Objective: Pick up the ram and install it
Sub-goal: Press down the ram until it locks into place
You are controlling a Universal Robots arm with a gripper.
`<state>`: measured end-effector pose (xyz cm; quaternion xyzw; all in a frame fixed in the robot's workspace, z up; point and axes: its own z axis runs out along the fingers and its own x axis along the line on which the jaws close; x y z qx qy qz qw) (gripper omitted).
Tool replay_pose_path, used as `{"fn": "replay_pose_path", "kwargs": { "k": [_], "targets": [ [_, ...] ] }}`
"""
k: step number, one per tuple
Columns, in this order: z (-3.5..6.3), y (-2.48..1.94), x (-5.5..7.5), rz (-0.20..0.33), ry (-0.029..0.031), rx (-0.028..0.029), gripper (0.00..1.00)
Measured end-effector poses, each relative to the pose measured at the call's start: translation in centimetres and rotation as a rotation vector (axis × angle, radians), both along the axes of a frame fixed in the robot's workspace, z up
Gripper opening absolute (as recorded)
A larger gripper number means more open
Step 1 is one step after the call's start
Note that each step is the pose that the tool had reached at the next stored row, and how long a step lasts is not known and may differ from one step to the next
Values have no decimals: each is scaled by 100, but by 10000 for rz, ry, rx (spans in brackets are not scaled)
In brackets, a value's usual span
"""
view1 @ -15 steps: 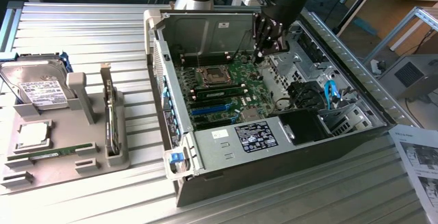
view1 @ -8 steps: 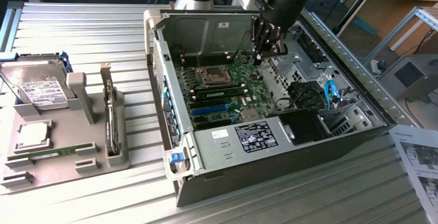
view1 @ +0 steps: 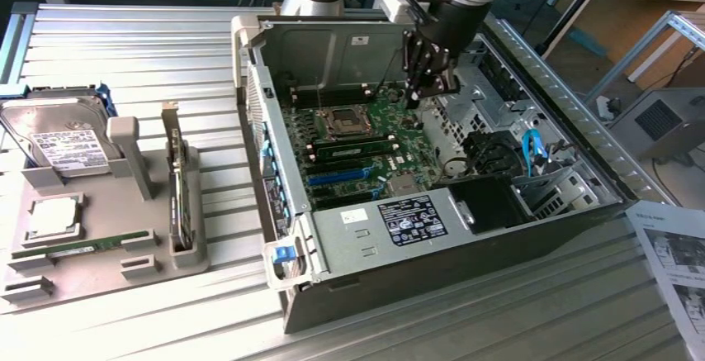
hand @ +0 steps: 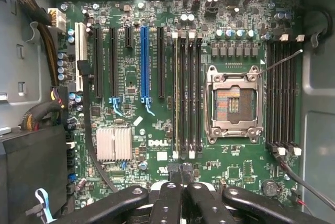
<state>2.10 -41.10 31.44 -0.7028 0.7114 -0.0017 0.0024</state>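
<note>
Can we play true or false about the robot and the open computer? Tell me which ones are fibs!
1. The green ram lies in the grey tray. True.
2. The end effector hovers over the tray. False: it is inside the computer case, above the motherboard.
3. The end effector's fingers are spread wide. False: they are shut together.
4. The processor socket is bare, with no fan on top. True.
5. A hard drive sits on the tray. True.
</note>
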Motion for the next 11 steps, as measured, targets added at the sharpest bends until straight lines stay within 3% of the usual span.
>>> {"fn": "replay_pose_path", "kwargs": {
  "k": [11],
  "targets": [
    [-97,0,0,-1,-19,1,11]
  ]
}}
